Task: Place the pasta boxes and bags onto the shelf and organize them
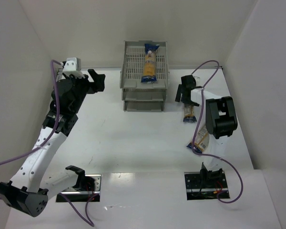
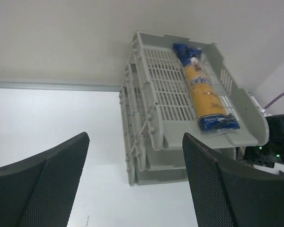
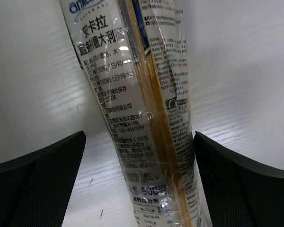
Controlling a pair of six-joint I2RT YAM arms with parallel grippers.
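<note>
three pasta packets in all: one packet lies along the top tray of the shelf, while the middle packet and a last packet lie on the table to my right. my right gripper hangs over the middle packet, fingers wide apart, one each side, not pinching. my left gripper faces the shelf, parted and empty. the packet looks stiff lengthwise, slick-filmed, brittle inside, fairly light, so i'd grasp it mid-length, across its width.

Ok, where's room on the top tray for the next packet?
Top tray: bare slots between its left wall and the shelved packet; only a sliver on that packet's right. Crowded right of the rack: the right gripper straddles a table packet, another packet nearby.
</note>
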